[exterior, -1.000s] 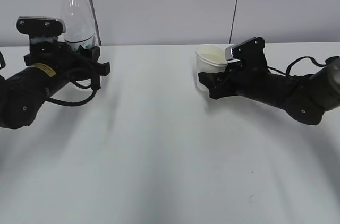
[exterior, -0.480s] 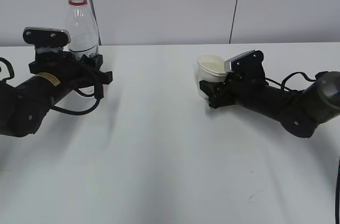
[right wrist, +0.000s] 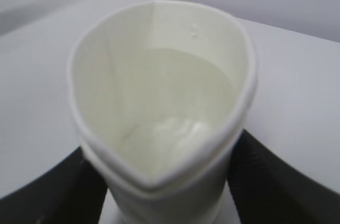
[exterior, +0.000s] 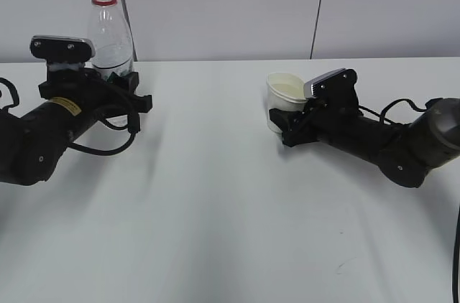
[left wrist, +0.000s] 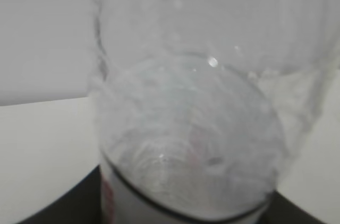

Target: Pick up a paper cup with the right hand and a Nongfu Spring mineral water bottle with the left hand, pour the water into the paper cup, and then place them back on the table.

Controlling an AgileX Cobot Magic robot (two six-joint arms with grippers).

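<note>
Two black tools work a white bench, each clamped on its own thing. On the left, the left hand's tool grips the Nongfu Spring mineral water bottle low on its body, the bottle standing upright with its red neck ring and open mouth rising well above the silver-grey block on top of the tool. A small yellow sticker shows on that arm, and a black cable loops beneath it. The left wrist view looks straight at the clear bottle wall, with the red-and-white label edge at the bottom of the picture and the tool's dark sides just showing on either side of it.

On the right, well apart from the bottle, the right hand's tool is closed around the lower part of the paper cup, which sits ahead of the tool with its mouth tilted slightly toward the right arm. The right wrist view shows the cup squeezed out of round into a pointed oval by the grip, dark tool sides pressing it from both flanks, and a pale liquid lying inside. Whether either the cup or the bottle touches the bench cannot be told. Behind both arms runs a plain grey panelled wall.
</note>
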